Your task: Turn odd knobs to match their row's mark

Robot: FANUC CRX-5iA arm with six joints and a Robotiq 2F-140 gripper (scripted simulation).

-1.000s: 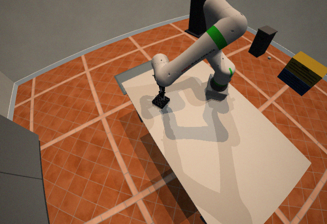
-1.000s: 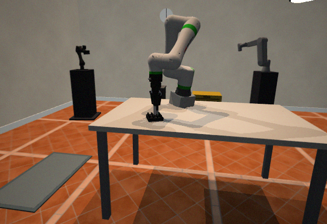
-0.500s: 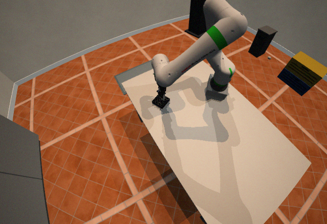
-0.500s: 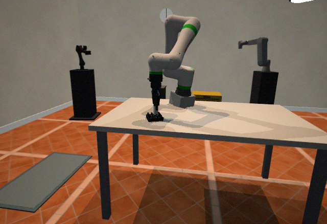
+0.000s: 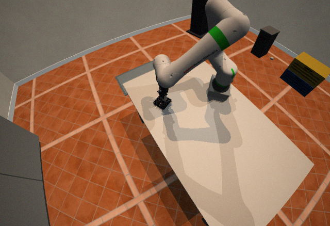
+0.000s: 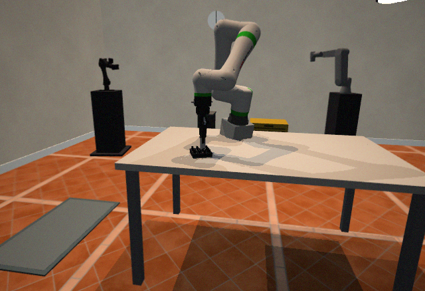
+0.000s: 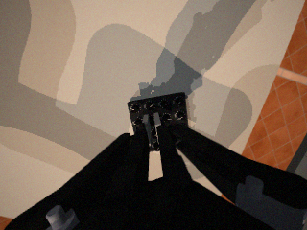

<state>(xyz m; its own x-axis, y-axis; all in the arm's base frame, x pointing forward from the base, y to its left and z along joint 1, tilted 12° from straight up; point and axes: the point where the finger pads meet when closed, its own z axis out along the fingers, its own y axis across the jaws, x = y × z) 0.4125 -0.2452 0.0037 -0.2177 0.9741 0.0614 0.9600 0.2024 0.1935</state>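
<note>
Knob box (image 5: 160, 105) (image 6: 200, 153) (image 7: 158, 109) is seen standing on the pale surface (image 5: 261, 154) (image 6: 291, 140) (image 7: 43, 48), near one long edge and well apart from the grey base (image 5: 217, 94) (image 6: 244, 132) of the white arm (image 5: 198, 51) (image 6: 214, 79). The gripper (image 5: 164, 99) (image 6: 202, 146) (image 7: 152, 121) is pointed down at the box, its fingertips placed low among the knobs. Its fingers are drawn nearly together, with a narrow gap left between them; whether a knob is clamped there cannot be told. In the wrist view, part of the box is hidden behind the fingers, while knobs are shown beside them. White marks are visible around several knobs, but the printed names are too small to be read.
</note>
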